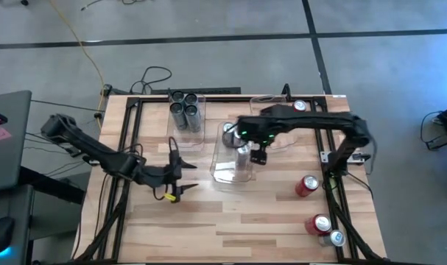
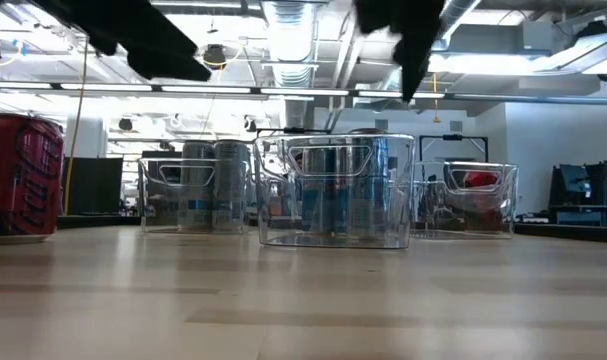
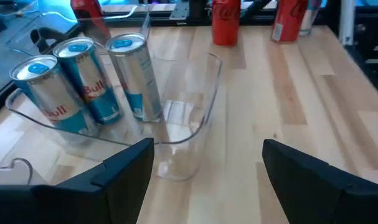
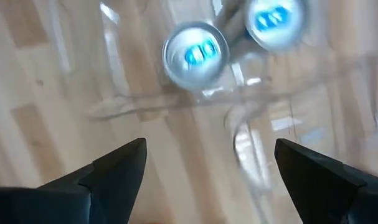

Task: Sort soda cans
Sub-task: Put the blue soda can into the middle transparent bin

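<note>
Writing: "Bull" in red on the silver-blue cans [image 3: 83, 78]; white script on a red can [image 3: 226, 22], unreadable.
Middle bin [image 1: 234, 158]: centre of the high view, clear, holds silver-blue cans.
Upper-left bin [image 1: 186, 118]: four dark grey cans [image 1: 185, 107].
Loose red cans [image 1: 306, 185]: on the desk [image 1: 245, 221], lower right.
Right claw [image 1: 258, 157]: wide, empty, over the middle bin.
Left claw [image 1: 180, 179]: wide, empty, left of centre.
</note>
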Robot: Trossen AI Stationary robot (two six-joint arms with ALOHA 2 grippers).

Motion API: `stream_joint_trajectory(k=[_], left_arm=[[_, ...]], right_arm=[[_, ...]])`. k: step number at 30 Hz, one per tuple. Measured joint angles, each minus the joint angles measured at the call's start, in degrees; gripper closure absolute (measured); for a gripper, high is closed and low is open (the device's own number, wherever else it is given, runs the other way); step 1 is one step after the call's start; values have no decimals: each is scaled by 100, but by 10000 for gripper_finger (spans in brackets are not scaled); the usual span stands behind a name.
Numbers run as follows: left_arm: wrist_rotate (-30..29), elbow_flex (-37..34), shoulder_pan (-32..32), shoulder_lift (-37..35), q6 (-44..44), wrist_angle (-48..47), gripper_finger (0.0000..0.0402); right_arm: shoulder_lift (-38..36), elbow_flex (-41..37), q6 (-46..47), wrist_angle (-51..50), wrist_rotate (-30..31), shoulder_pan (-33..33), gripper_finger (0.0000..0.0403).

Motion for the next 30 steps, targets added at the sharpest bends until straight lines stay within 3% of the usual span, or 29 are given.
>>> stream_joint_trajectory(k=[7,15,24,30], left_arm=[[-497,-52,-362,-18,-129,-69,104],[-603,-52,-516,-18,-213,-76,104],[-619,-52,-511,-18,-217,-61,104],[-619,-52,-509,-18,-205,-82,104]], right_arm=[[-1272,0,1987,-1015,421,603,35],[-2335,-454,4026,-1019,122,2114,35],[-2443,-1340,5833,-1020,-225,4316,35],[-1991,-1604,7446,-969,-1318,5314,35]])
